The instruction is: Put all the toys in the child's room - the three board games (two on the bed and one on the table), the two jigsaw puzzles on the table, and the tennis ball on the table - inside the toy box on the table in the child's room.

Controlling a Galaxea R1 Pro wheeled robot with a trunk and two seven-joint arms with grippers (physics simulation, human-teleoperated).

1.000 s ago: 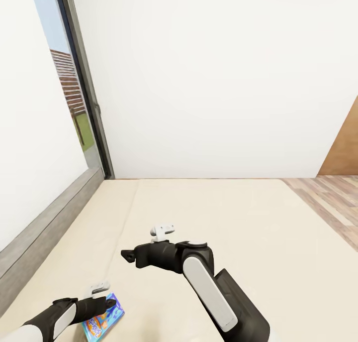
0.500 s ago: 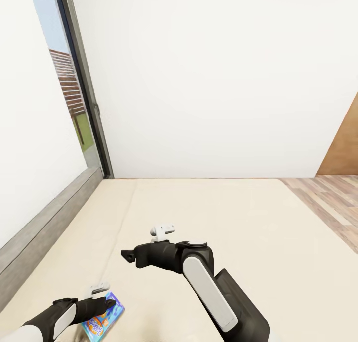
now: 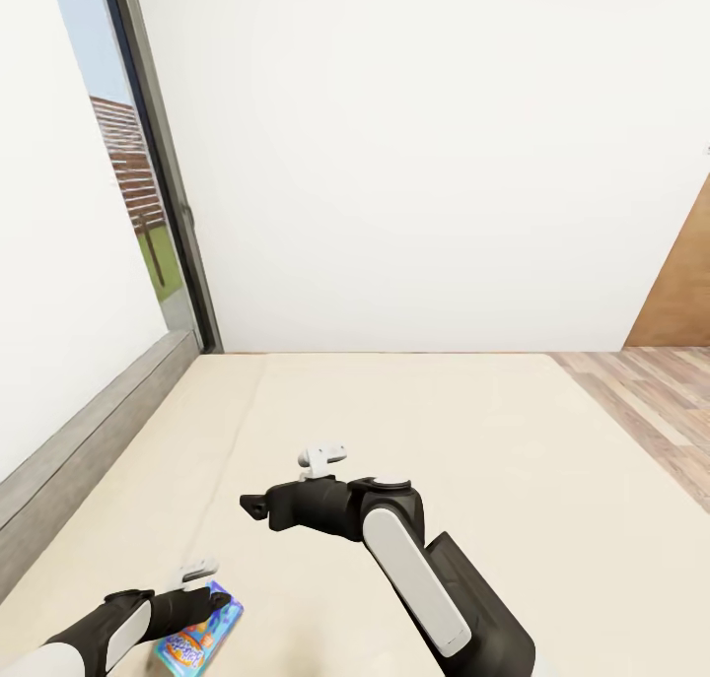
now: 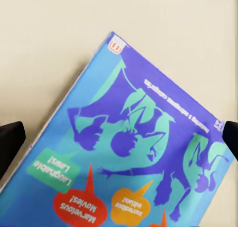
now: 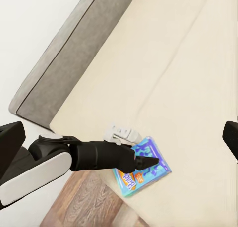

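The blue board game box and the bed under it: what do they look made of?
The small blue printed board game box looks like smooth printed cardboard: flat, crisp edges, sharp cartoon graphics. The plain beige bed mattress looks like matte fabric, with a faint seam line and no shine.

Beige bed (image 3: 473, 431) with one blue game box on it

We see the blue board game (image 3: 197, 636) lying flat near the mattress's corner edge, printed side up; a low grey headboard (image 3: 89, 440) runs along the bed's wall side.
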